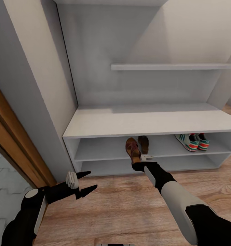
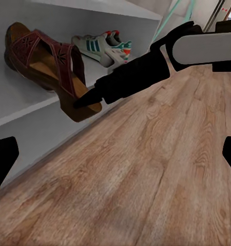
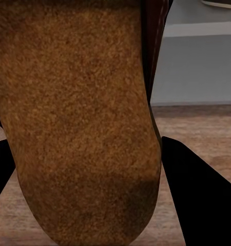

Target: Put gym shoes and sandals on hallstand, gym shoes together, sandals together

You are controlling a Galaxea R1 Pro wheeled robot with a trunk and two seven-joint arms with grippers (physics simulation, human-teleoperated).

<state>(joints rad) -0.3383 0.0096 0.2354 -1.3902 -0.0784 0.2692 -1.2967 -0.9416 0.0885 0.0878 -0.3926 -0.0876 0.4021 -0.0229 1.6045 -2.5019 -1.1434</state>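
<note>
Evidently the right gripper clamps the heel end of one sandal, its footbed wedged between the fingers, so it can slide onto the hallstand shelf beside the other sandal, just beyond those fingertips. Both gym shoes already sit paired farther along that shelf. The left gripper hangs spread and empty over the corridor floor, out of the way.
</note>
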